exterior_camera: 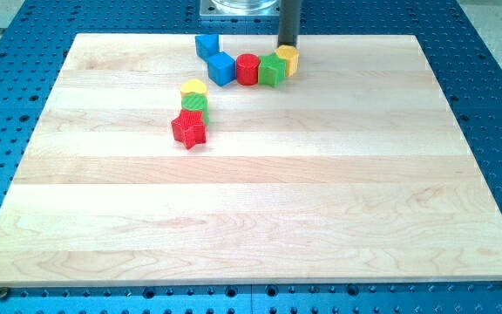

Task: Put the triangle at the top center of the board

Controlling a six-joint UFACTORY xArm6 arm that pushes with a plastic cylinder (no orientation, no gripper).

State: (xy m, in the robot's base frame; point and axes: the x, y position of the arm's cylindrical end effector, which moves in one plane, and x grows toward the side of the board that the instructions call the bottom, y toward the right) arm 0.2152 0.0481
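Your tip (287,46) touches the yellow block (288,59).
No fingers show; the blue triangle (206,45) sits left of the tip.

The scene is evenly and brightly lit, with only short, soft shadows cast beneath the blocks. A pale sheen is seen on the wooden bench (260,201) toward 12 o'clock. Focus is held throughout, and slight softness is noted overall.

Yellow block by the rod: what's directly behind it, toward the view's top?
My tip stands right behind the yellow block, apparently touching it. Beyond that, only bare board. The block hides the tip's lower end, so actual contact cannot be confirmed.
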